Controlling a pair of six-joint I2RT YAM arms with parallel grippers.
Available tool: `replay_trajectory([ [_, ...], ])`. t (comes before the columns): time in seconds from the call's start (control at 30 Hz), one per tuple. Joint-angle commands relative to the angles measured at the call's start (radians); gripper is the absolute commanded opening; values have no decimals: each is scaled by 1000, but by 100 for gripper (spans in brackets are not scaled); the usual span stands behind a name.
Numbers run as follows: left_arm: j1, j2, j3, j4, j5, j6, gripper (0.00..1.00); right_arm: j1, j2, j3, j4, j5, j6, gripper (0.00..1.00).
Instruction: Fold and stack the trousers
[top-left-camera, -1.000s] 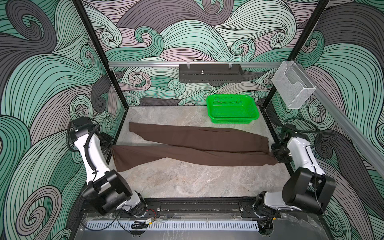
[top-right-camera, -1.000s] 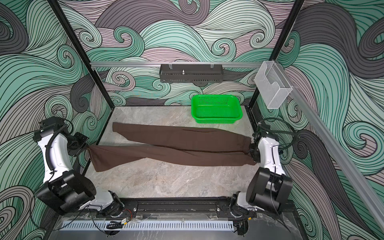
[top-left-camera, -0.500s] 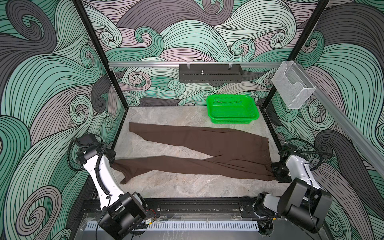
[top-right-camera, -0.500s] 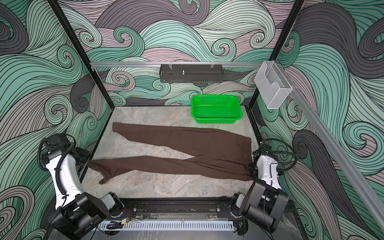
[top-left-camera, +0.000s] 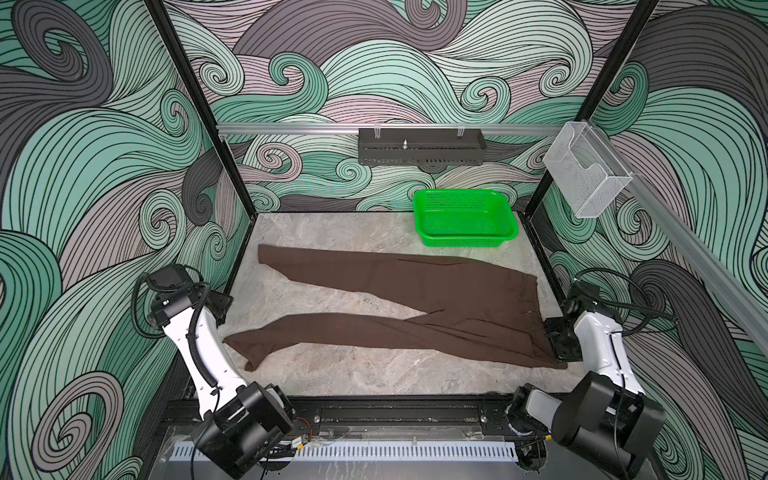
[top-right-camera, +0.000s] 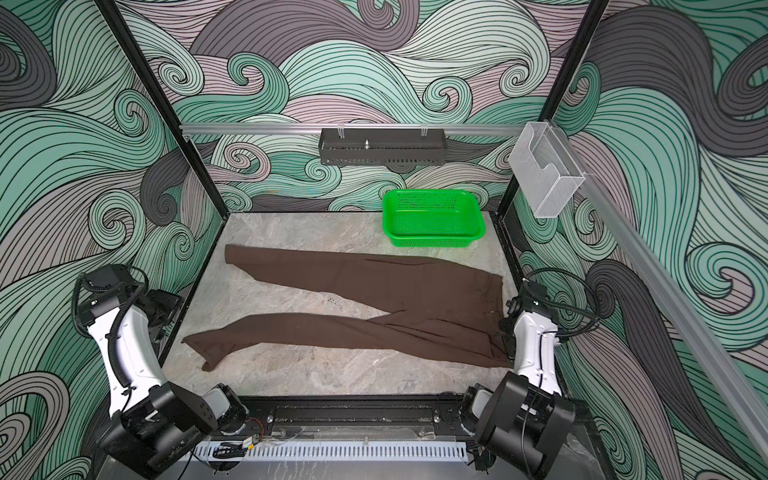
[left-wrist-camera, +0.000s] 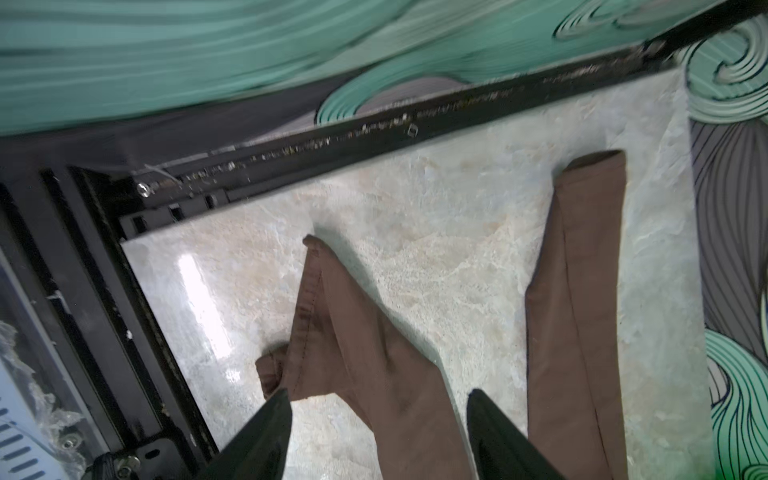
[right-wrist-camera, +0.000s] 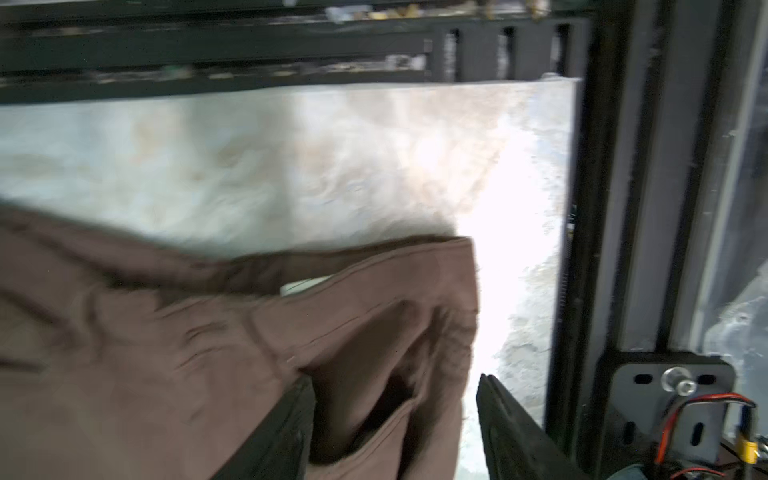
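Both pincers gape wide, my left gripper (left-wrist-camera: 379, 394) over the crumpled hem (left-wrist-camera: 309, 291) of the trousers (top-left-camera: 457, 299), my right gripper (right-wrist-camera: 395, 379) at their waistband (right-wrist-camera: 436, 266), so folding now could trap that twist.

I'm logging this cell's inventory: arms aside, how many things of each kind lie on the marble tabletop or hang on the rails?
Garments: 1, the dark brown soft-fabric long trousers, spread out flat.
Baskets: 1, the bright green perforated plastic basket, empty.
Hung holders: 2, the black perforated metal tray and the white metal mesh box.
Total: 4.
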Motion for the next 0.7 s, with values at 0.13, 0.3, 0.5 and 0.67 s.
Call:
replay_trajectory([
  [0.13,0,209,11,-86,85,8,73,156,66,46,1,-22,87,64],
  [0.3,-21,245,-50,-54,71,16,76,226,116,28,53,-29,99,64],
  [0.5,-58,276,-108,3,58,-8,80,334,149,50,119,-87,4,63],
  [0.67,-84,343,-157,60,39,-26,83,415,144,58,129,-67,-40,63],
])
